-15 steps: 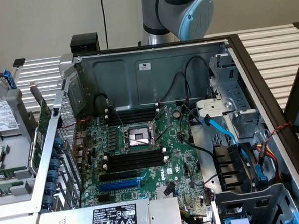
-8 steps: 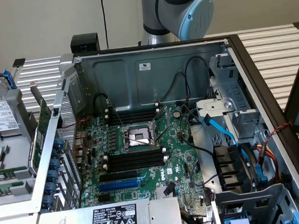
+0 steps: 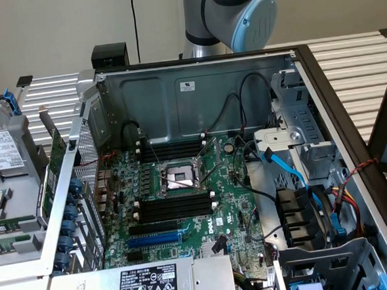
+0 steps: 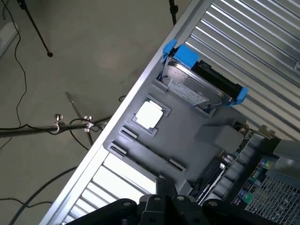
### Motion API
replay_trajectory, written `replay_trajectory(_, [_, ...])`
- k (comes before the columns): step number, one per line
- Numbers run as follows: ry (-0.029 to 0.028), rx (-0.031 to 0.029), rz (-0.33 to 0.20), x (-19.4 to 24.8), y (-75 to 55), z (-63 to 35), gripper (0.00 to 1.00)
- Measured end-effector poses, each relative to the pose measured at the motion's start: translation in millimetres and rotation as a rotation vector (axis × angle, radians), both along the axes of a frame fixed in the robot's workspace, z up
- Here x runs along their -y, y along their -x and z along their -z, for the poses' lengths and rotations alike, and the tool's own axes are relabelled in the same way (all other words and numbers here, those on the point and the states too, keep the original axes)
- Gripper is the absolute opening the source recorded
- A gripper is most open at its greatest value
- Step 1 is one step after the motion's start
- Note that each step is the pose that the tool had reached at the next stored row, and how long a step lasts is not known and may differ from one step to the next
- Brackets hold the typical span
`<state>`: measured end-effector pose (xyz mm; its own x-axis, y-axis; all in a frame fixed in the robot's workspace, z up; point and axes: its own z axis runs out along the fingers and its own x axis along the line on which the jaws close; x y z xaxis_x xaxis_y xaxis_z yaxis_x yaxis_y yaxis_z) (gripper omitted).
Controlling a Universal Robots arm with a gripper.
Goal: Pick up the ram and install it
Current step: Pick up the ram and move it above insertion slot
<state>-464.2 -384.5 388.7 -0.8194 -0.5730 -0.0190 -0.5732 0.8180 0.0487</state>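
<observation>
The ram (image 3: 11, 225) looks like a thin green stick lying in the grey parts tray (image 3: 29, 257) at the exterior view's left edge. In the wrist view a dark narrow stick with a pale streak (image 4: 211, 174) lies in that tray (image 4: 187, 136); whether this is the ram I cannot tell. My gripper (image 4: 163, 188) hangs above the tray's near rim, shut with nothing between its fingers. The black memory slots (image 3: 174, 208) stand beside the processor socket (image 3: 179, 179) on the motherboard, inside the open computer case (image 3: 197, 92).
The tray also holds a hard drive in a blue bracket (image 4: 201, 84) and a loose processor (image 4: 150, 115). A larger green card with a metal bracket (image 3: 53, 160) stands between tray and case. The arm's elbow (image 3: 238, 11) rises behind the case. Cables (image 3: 294, 172) run along the case's right side.
</observation>
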Motion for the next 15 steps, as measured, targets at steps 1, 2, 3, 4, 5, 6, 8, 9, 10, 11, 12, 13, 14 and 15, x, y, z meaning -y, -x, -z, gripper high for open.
replay_trajectory(1, [0.0001, -0.0001, -0.019, 0.0, 0.0, 0.0, 0.1])
replay_trajectory(2, [0.0001, -0.0001, -0.037, 0.0, 0.0, 0.0, 0.1])
replay_trajectory(3, [0.0, 0.0, -0.056, 0.0, 0.0, 0.2, 0.1])
replay_trajectory(4, [0.0, 0.0, -0.074, 0.0, 0.0, 0.2, 0.1])
replay_trajectory(5, [0.0, 0.0001, -0.092, 0.0, 0.0, 0.3, 0.1])
replay_trajectory(6, [0.0, 0.0, -0.11, 0.0, 0.0, 0.4, 0.1])
replay_trajectory(8, [0.0, 0.0, -0.147, 0.0, 0.0, 0.5, 0.1])
replay_trajectory(9, [0.0, -0.0001, -0.165, 0.0, 0.0, 0.6, 0.1])
replay_trajectory(10, [0.0, -0.0001, -0.183, 0.0, 0.0, 0.6, 0.1])
replay_trajectory(11, [0.0, -0.0001, -0.201, 0.0, 0.0, 0.7, 0.1])
replay_trajectory(12, [0.0, 0.0, -0.219, 0.0, 0.0, 0.7, 0.1])
replay_trajectory(13, [0.0, 0.0, -0.237, 0.0, 0.0, 0.7, 0.1])
replay_trajectory(14, [0.0, 0.0, -0.256, 0.0, 0.0, 0.8, 0.1])
replay_trajectory(15, [0.0, 0.0, -0.273, 0.0, 0.0, 0.8, 0.1])
